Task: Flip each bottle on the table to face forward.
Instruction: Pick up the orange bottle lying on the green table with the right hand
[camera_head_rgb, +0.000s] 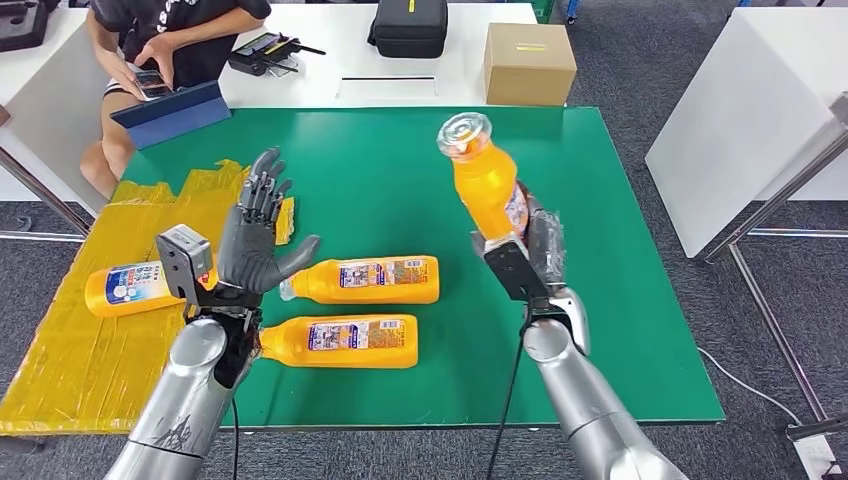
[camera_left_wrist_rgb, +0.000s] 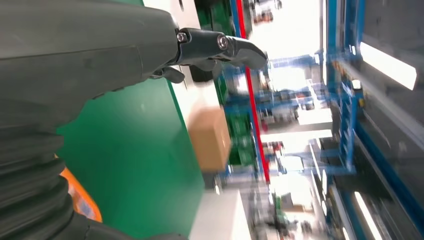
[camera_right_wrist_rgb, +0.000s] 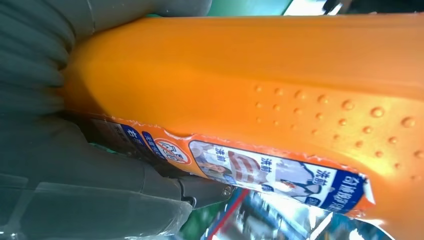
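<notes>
Right hand (camera_head_rgb: 540, 255) grips an orange bottle (camera_head_rgb: 484, 178) lifted above the green surface (camera_head_rgb: 620, 330), its base hidden by fingers. Left hand (camera_head_rgb: 255, 235) hangs open, empty, partly hiding another bottle (camera_head_rgb: 135, 287) lying there.

A green desk (camera_head_rgb: 400, 170) stands on grey carpet floor (camera_head_rgb: 640, 60). Behind the desk runs a white table (camera_head_rgb: 330, 40) carrying a cardboard box (camera_head_rgb: 528, 63) and a black case (camera_head_rgb: 408, 26); a person (camera_head_rgb: 170, 45) sits there. Right of the desk stands another white table (camera_head_rgb: 745, 120)
</notes>
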